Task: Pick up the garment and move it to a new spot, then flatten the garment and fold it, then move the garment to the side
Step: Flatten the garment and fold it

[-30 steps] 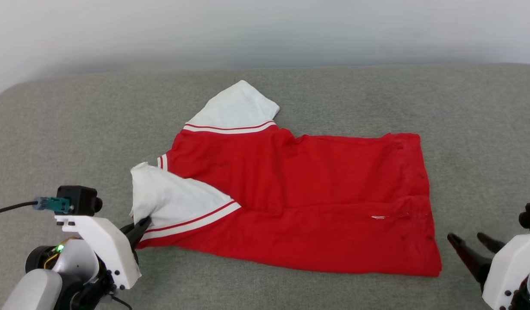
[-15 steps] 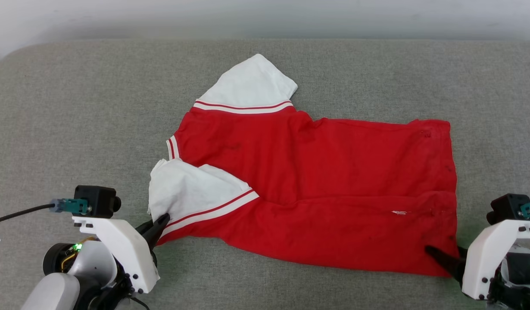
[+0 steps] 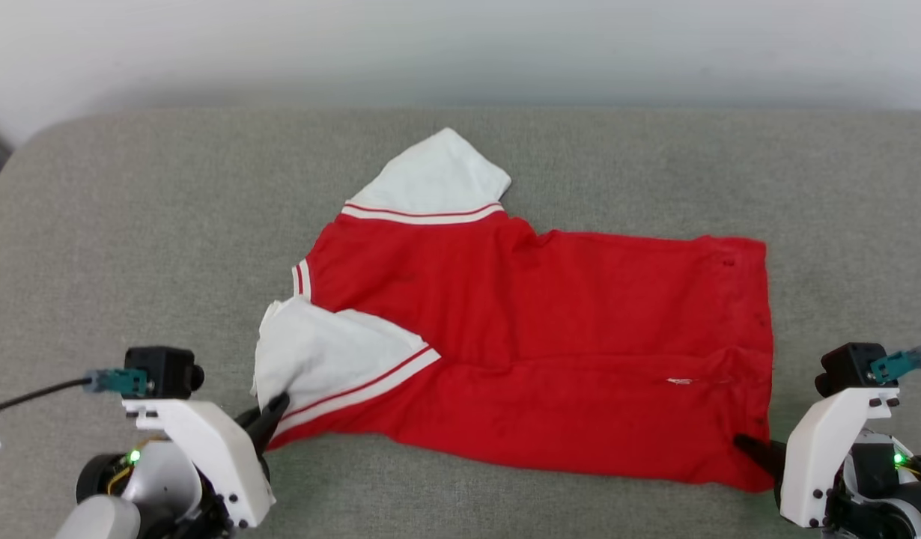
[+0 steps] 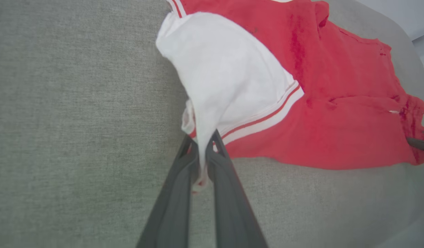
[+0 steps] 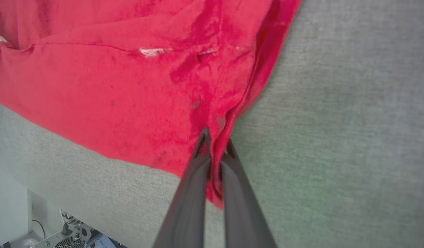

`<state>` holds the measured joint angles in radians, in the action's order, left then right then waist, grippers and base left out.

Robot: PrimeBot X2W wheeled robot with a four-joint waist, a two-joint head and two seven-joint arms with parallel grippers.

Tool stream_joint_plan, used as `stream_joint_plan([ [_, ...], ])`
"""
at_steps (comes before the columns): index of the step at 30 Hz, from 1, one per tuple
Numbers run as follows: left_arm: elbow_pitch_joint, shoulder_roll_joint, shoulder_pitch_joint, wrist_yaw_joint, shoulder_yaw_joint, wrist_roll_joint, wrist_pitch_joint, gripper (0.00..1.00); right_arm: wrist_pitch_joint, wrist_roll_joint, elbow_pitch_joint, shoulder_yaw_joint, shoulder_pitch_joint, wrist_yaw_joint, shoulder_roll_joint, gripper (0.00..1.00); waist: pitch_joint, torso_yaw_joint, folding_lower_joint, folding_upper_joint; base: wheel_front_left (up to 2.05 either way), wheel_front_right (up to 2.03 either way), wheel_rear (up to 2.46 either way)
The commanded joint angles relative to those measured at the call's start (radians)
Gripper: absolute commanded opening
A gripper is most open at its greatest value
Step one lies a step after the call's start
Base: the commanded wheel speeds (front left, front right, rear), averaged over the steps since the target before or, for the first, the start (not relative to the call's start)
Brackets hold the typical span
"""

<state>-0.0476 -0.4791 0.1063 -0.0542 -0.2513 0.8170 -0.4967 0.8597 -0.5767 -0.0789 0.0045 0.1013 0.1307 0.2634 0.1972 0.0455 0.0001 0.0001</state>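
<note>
Left gripper [image 3: 275, 408] pinched shut on the near sleeve [image 3: 333, 352]. In the left wrist view, white cloth is squeezed between the two dark fingers [image 4: 177, 193], with a scrap hanging below the tips. The sleeve edge is pulled up into a ridge toward the gripper. Right gripper [image 3: 743, 443] is also pressed together, clamped on the shirt [image 3: 550, 337] at its near hem corner. In the right wrist view, red fabric is bunched in a fold between the fingers [image 5: 239, 193].

The shirt lies sideways on the grey cushion [image 3: 131, 224], roughly mid-surface, with the neck end at the robot's left and the hem at its right. The plain red side is up and mostly flat. A long crease runs across the near half, and there is a small white fleck [image 3: 678, 381] on it. The far sleeve [image 3: 434, 176] is spread flat and points away from the robot. The near sleeve is folded over the red body, striped trim showing. Striped collar trim [image 3: 301, 278] peeks out at the left edge. A pale wall [image 3: 460, 45] is behind the cushion. A fan grille [image 5: 69, 241] and cables are on the floor past the cushion edge in the right wrist view.
</note>
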Motion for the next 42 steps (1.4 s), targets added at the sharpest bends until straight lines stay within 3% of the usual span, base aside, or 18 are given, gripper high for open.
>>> stream_joint_plan([
  [1, 0.001, 0.004, -0.02, -0.006, 0.003, 0.006, 0.003, 0.0, -0.01, -0.006, 0.004, 0.004, -0.013, 0.0, 0.011, 0.0, -0.041, -0.006, -0.0001, -0.0001, 0.0, 0.0, 0.0],
  [10, -0.026, -0.011, -0.137, -0.048, 0.02, 0.022, -0.001, 0.0, -0.013, -0.021, 0.046, 0.023, -0.091, 0.0, 0.034, 0.0, -0.171, -0.01, -0.0001, -0.0001, 0.0, 0.0, 0.0],
  [17, -0.051, -0.021, -0.236, -0.088, 0.031, 0.054, -0.037, 0.0, 0.027, 0.001, 0.067, 0.008, -0.162, 0.0, 0.038, 0.02, -0.201, -0.014, -0.0001, -0.0001, 0.0, 0.0, 0.0],
  [18, -0.046, -0.017, -0.245, -0.088, 0.028, 0.063, -0.043, 0.0, 0.019, 0.011, 0.066, 0.019, -0.161, 0.0, 0.039, 0.42, -0.199, -0.017, -0.0001, -0.0001, 0.0, 0.0, 0.0],
  [19, -0.042, -0.013, -0.25, -0.09, 0.026, 0.071, -0.048, 0.0, 0.007, 0.012, 0.06, 0.026, -0.161, 0.0, 0.033, 1.0, -0.196, -0.019, -0.0001, -0.0001, 0.0, 0.0, 0.0],
  [20, -0.04, -0.008, -0.249, -0.091, 0.028, 0.075, -0.045, 0.19, -0.005, 0.008, 0.055, 0.028, -0.161, 0.0, 0.025, 1.0, -0.191, -0.02, -0.0001, -0.0001, 0.0, 0.0, 0.0],
  [21, -0.034, -0.001, -0.239, -0.093, 0.033, 0.075, -0.034, 1.0, -0.028, 0.014, 0.053, 0.033, -0.157, 0.0, 0.028, 1.0, -0.186, -0.019, -0.0001, -0.0001, 0.0, 0.0, 0.0],
  [32, 0.007, 0.021, -0.123, -0.088, 0.074, -0.011, 0.144, 1.0, -0.392, 0.085, 0.077, 0.031, -0.112, 0.0, 0.016, 1.0, -0.165, -0.063, -0.0001, -0.0001, 0.0, 0.0, 0.0],
  [33, 0.012, 0.023, -0.081, -0.089, 0.087, -0.035, 0.19, 1.0, -0.487, 0.128, 0.099, 0.031, -0.077, 0.0, 0.0, 1.0, -0.145, -0.091, -0.0001, -0.0001, 0.0, 0.0, 0.0],
  [42, 0.045, 0.024, 0.148, -0.091, 0.094, -0.123, 0.293, 1.0, -0.673, 0.232, 0.177, 0.062, 0.037, 0.0, -0.027, 1.0, -0.014, -0.159, -0.0001, -0.0001, 0.0, 0.0, 0.0],
])
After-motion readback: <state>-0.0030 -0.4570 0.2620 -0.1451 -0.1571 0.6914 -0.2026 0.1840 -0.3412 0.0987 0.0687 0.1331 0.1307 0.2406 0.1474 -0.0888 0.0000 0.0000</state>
